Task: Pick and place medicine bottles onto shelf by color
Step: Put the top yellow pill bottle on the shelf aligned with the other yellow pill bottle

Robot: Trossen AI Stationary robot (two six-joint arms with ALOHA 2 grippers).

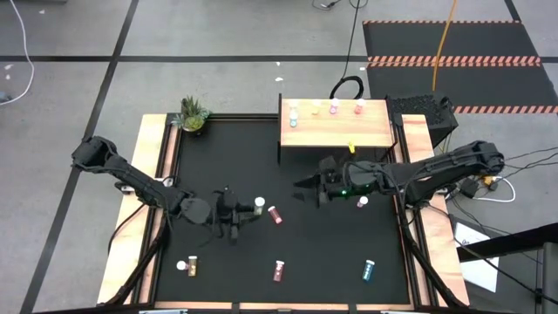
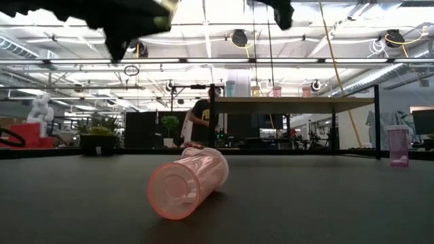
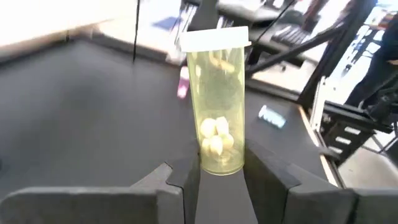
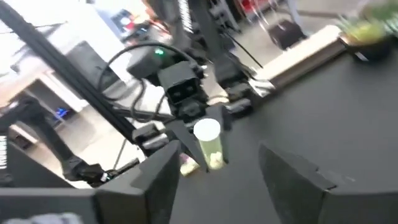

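My left gripper (image 1: 247, 209) is shut on a yellow medicine bottle (image 3: 217, 112) with a white cap, held above the table's middle. My right gripper (image 1: 305, 187) stands open just right of it, facing it, with nothing between its fingers (image 4: 161, 180); its wrist view shows the held bottle (image 4: 209, 144) ahead. A pink bottle (image 1: 275, 215) lies on its side on the table below them. The pale wood shelf (image 1: 336, 131) stands at the far right, with several bottles upright on top. More bottles (image 1: 279, 270) lie along the near edge, with one standing at the left. My left gripper pinches the yellow bottle's bottom end (image 3: 217, 163) between its two fingers, one on each side. The fingers come roughly level from the table's left. The bottle sticks out past the fingertips with its white cap (image 3: 214, 38) away from the gripper, lifted clear of the table.
A small potted plant (image 1: 193, 114) sits at the far left corner. One white-capped bottle (image 1: 362, 202) stands under the right arm. Bottles are near the front at left (image 1: 192, 264) and right (image 1: 369, 270). A person shows in the room behind (image 2: 200, 118).
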